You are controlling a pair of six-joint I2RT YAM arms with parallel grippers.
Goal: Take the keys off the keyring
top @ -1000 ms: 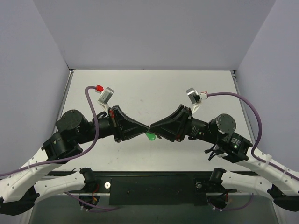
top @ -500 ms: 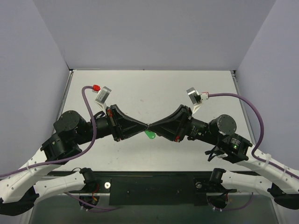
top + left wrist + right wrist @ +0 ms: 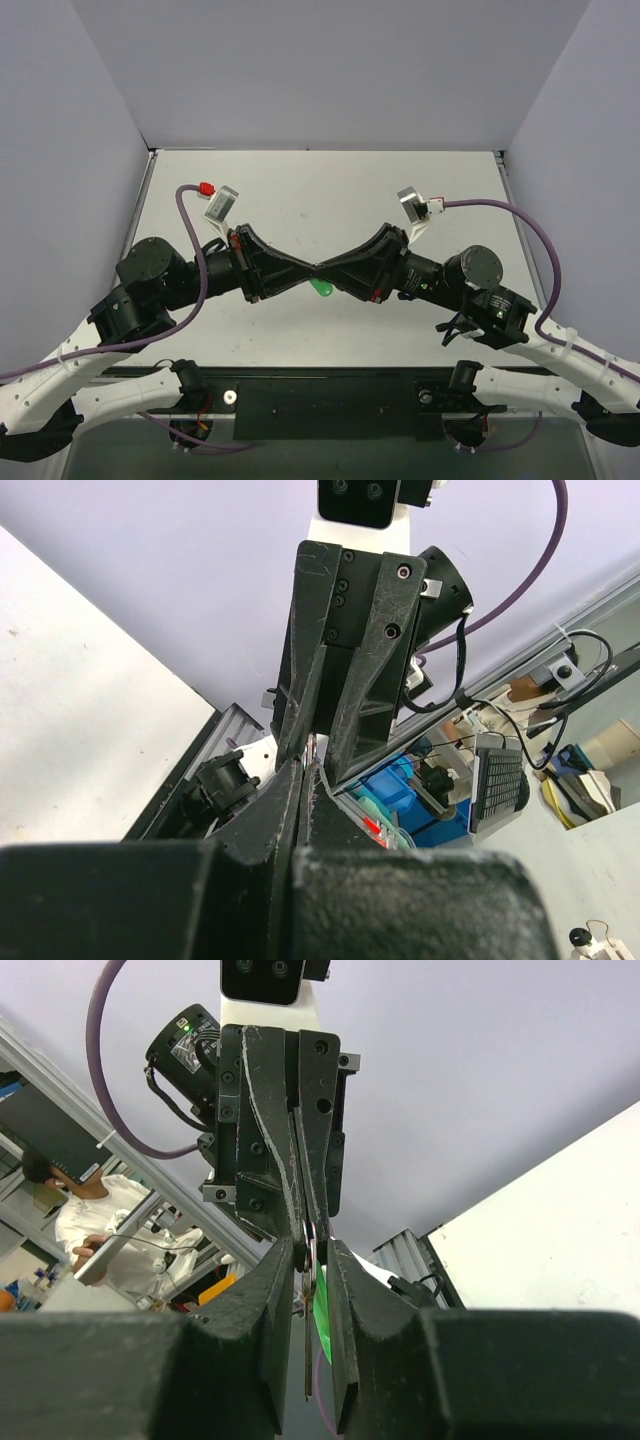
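Matte white table (image 3: 300, 190). Black wedge-shaped left gripper (image 3: 313, 270) clamped tight on thin metal ring of keyring (image 3: 322, 1322), tip to tip with right gripper (image 3: 325, 271): scratched fingers (image 3: 352, 1305) barely parted, nothing clearly gripped. Translucent green oval tag (image 3: 321, 289) dangling mid-air beneath. Slim grey key (image 3: 306, 1360) hanging edge-on between right fingers.

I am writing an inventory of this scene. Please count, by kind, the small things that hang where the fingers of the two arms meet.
Green tag: 1
Grey key: 1
Metal ring: 1
Total: 3
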